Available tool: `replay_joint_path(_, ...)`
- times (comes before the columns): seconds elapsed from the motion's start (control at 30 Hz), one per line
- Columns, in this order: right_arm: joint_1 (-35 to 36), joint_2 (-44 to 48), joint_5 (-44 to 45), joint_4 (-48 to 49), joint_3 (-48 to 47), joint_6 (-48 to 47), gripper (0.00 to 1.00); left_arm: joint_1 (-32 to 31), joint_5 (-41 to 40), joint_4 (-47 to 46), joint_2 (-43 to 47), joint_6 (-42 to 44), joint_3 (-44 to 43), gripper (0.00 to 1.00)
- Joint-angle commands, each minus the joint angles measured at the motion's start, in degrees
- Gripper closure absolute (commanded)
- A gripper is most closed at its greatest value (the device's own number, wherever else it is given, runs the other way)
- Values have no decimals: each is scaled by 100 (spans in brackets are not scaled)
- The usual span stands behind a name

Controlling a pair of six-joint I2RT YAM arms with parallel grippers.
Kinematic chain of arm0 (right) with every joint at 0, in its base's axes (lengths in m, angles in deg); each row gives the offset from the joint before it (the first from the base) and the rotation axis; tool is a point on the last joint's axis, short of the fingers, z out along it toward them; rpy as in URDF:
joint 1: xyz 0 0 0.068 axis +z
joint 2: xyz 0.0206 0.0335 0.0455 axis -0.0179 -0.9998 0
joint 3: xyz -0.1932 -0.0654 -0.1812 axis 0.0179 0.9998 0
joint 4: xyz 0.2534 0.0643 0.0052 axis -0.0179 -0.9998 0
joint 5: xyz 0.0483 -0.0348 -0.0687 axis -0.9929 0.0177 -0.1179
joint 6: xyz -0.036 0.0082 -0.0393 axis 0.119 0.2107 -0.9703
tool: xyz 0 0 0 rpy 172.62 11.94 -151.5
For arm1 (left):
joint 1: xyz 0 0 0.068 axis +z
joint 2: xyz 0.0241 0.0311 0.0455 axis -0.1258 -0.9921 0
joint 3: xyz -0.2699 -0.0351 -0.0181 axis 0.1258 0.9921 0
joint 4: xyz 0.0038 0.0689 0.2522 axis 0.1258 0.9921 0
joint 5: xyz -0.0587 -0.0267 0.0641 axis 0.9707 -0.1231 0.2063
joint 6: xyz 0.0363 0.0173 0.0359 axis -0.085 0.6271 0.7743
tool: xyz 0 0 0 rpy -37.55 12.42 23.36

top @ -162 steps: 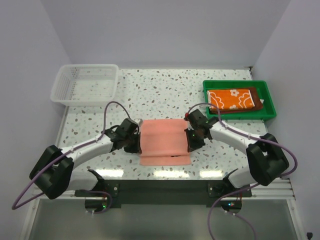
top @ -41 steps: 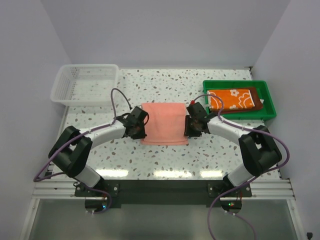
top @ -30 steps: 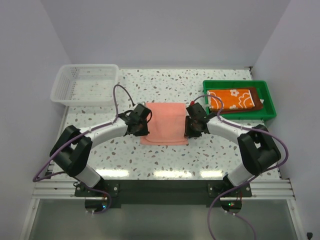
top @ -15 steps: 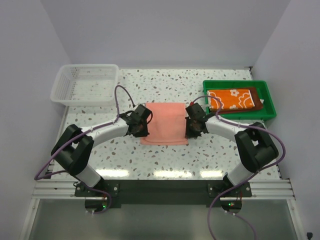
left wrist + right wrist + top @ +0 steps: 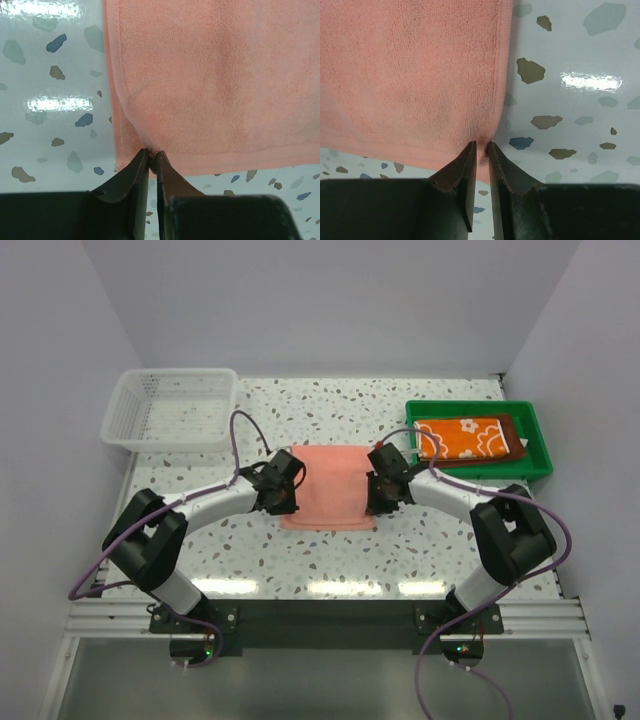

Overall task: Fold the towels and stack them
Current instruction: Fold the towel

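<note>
Care belongs at the hems: the salmon pink terry towel lies folded flat in the middle of the speckled white desk. The left gripper is clenched on its left edge, and the right gripper is at the right edge, still open by a slim gap. Any release should be low and simultaneous, without dragging, so the layers stay square for stacking in the green plastic tray.

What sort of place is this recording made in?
Probably a lab robot cell: plain white walls enclose a speckled tabletop, two arms are bolted at its near edge, with a salmon towel, mesh basket and green tray laid out.
</note>
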Motion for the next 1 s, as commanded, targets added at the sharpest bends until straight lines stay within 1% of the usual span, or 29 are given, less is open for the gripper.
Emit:
replay_joint_path(0.0, 70, 135, -58, -176, -279, 50, 80, -39, -127, -3, -47, 81, -148, 93)
replay_joint_path(0.3, 149, -58, 179, -571, -455, 23, 78, -57, -83, -56, -65, 81, -139, 93)
replay_joint_path(0.47, 211, -85, 724, -897, -534, 67, 75, -74, -83, -56, -30, 90, -122, 93)
replay_joint_path(0.6, 246, 29, 680, -888, -482, 339, 75, -83, -48, -73, 5, 107, -131, 93)
replay_joint_path(0.97, 325, -111, 680, -572, -288, 841, 75, -92, 93, -170, 41, 187, -96, 93)
